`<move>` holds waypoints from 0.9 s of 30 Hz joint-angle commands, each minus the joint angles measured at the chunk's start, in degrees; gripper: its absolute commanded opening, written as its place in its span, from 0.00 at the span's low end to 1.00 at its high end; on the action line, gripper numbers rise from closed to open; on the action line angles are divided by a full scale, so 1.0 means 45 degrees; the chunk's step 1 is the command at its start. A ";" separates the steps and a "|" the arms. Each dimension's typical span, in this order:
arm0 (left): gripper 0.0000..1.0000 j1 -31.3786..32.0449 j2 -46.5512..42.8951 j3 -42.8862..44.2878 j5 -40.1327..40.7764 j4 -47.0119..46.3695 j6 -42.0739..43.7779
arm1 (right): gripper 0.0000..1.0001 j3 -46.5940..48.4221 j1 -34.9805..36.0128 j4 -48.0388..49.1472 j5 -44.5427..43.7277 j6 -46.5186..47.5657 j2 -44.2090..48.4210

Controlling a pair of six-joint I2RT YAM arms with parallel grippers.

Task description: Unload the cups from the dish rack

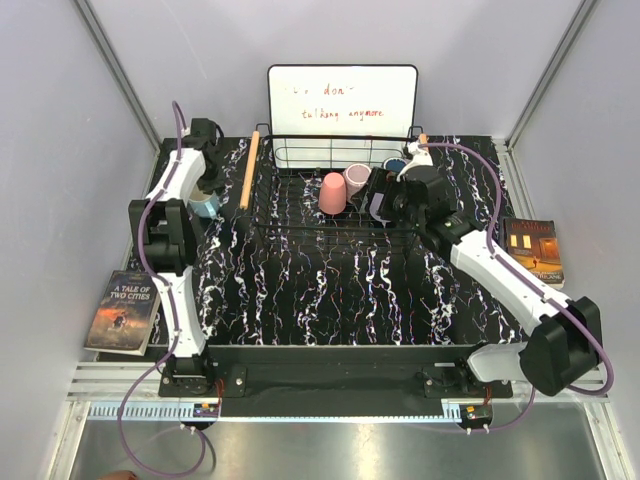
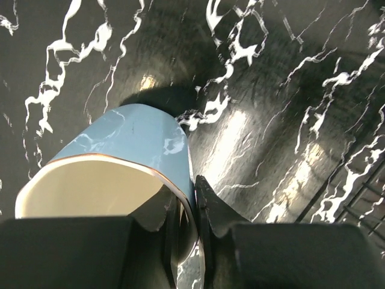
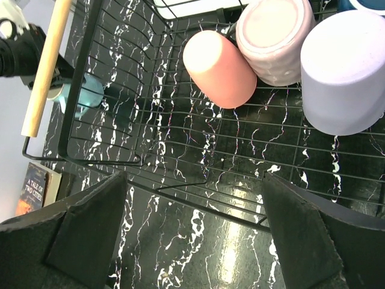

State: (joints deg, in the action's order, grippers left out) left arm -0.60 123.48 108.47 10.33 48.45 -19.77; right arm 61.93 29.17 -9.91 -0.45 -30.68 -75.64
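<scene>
The black wire dish rack stands at the back middle of the table. In it are the salmon pink cup, the mauve cup, the dark navy cup and the lavender cup, which my right arm partly hides from above. My right gripper is open and empty over the rack's near rail, short of the salmon pink cup. My left gripper is shut on the rim of the light blue cup, one finger inside and one outside. It holds the cup low at the table, left of the rack.
The rack's left wooden handle lies between the light blue cup and the rack. A white board with writing stands behind the rack. One book lies at the table's left edge and another at the right edge.
</scene>
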 commanded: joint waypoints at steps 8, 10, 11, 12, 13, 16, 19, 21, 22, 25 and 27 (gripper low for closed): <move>0.00 -0.0257 0.0373 0.1483 -0.0245 -0.0317 -0.0196 | 1.00 0.0944 0.0139 0.0015 0.0061 0.0196 -0.0672; 0.01 -0.0277 0.0372 0.1346 -0.0186 -0.0297 -0.0275 | 1.00 0.0964 0.0139 0.0015 0.0080 0.0215 -0.0731; 0.03 -0.0277 0.0276 0.1327 -0.0147 -0.0316 -0.0294 | 1.00 0.0964 0.0139 0.0015 0.0041 0.0196 -0.0770; 0.09 -0.0257 0.0255 0.1326 -0.0069 -0.0278 -0.0314 | 1.00 0.0964 0.0139 0.0015 0.0060 0.0196 -0.0731; 0.12 -0.0276 0.0197 0.1326 -0.0068 -0.0277 -0.0333 | 1.00 0.0964 0.0139 0.0015 0.0041 0.0215 -0.0750; 0.22 -0.0315 0.0060 0.1521 -0.0146 -0.0277 -0.0372 | 1.00 0.0964 0.0139 0.0015 0.0080 0.0196 -0.0712; 0.31 -0.0335 -0.0096 0.1697 -0.0303 -0.0219 -0.0411 | 1.00 0.0944 0.0139 0.0015 0.0080 0.0196 -0.0692; 0.37 -0.0316 -0.0174 0.1795 -0.0400 -0.0238 -0.0392 | 1.00 0.0906 0.0139 -0.0004 0.0061 0.0157 -0.0692; 0.42 -0.0316 -0.0194 0.1795 -0.0420 -0.0219 -0.0411 | 1.00 0.0905 0.0120 -0.0004 0.0061 0.0176 -0.0673; 0.49 -0.0316 -0.0389 0.1834 -0.0595 -0.0238 -0.0586 | 1.00 0.0886 0.0139 0.0015 0.0061 0.0137 -0.0672; 0.53 -0.0335 -0.0506 0.1931 -0.0731 -0.0219 -0.0724 | 1.00 0.0905 0.0139 0.0015 0.0080 0.0118 -0.0692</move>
State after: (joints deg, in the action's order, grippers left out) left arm -1.67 125.82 113.93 8.99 48.38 -21.82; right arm 63.44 29.19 -10.63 -0.38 -30.65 -79.00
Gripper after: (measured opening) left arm 0.488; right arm 0.996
